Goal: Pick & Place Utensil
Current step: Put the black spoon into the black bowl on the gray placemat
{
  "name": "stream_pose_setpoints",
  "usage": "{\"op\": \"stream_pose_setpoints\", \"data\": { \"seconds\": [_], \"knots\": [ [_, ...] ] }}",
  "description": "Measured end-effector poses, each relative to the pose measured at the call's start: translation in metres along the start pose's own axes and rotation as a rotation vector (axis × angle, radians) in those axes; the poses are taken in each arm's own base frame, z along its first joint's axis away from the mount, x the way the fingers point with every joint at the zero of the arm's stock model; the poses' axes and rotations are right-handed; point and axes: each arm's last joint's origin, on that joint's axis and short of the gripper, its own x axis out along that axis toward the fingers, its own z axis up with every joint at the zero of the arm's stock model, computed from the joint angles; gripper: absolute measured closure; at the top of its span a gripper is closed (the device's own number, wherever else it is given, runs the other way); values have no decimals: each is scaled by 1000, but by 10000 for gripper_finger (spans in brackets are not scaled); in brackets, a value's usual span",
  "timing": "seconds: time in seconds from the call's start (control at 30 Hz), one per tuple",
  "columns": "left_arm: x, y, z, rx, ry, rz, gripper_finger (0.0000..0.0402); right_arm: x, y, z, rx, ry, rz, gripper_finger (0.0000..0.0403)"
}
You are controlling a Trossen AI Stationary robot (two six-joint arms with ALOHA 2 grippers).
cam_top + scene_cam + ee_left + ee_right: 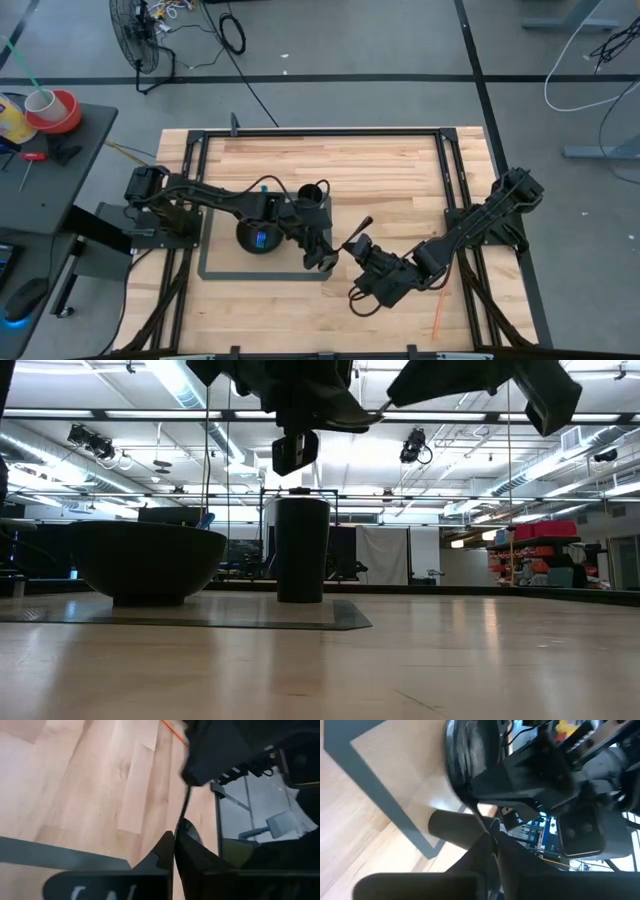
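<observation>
A thin dark utensil point(360, 230) is in the air between my two grippers, over the right near corner of a grey mat point(215, 272). My left gripper point(328, 258) reaches in from the left and is shut on the utensil. My right gripper point(352, 248) comes from the right and is shut on the same utensil. A black bowl point(255, 235) and an upright black cup point(312, 200) stand on the mat. In the low view both grippers hang well above the table, above the cup point(302, 550). My left gripper pinches the utensil's wider end point(189, 831) between its two fingers, and the thin shaft point(185, 802) runs on toward the other gripper. The utensil is lifted clear of the table. My right gripper pinches the thin shaft point(485, 826) between its fingers, from the table's right side. How much of the utensil lies between the fingers is hidden by the gripper itself.
The bowl point(145, 560) and the cup stand close under and to the left of the grippers. An orange stick point(440, 318) lies on the bare wood near the right near corner. Metal frame rails run along the table's edges. A side table with a red bowl stands at left.
</observation>
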Motion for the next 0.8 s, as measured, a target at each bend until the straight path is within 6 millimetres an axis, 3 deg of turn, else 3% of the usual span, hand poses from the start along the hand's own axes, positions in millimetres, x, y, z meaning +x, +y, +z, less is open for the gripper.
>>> {"op": "stream_pose_setpoints", "data": {
  "seconds": [0.17, 0.37, 0.63, 0.8],
  "knots": [
    [-14, -13, -1, 31, -27, 45, 395, -10, -2, 10, 28, -29, -67, 324],
    [-56, -37, -10, 93, -53, 188, 396, -21, -6, 18, 98, -30, -164, 252],
    [-120, -55, -51, -32, -128, 560, 397, -25, -6, 20, 215, -35, -178, 214],
    [-134, -38, -90, -165, -212, 639, 395, -24, -6, 20, 263, -45, -170, 213]
  ]
}}
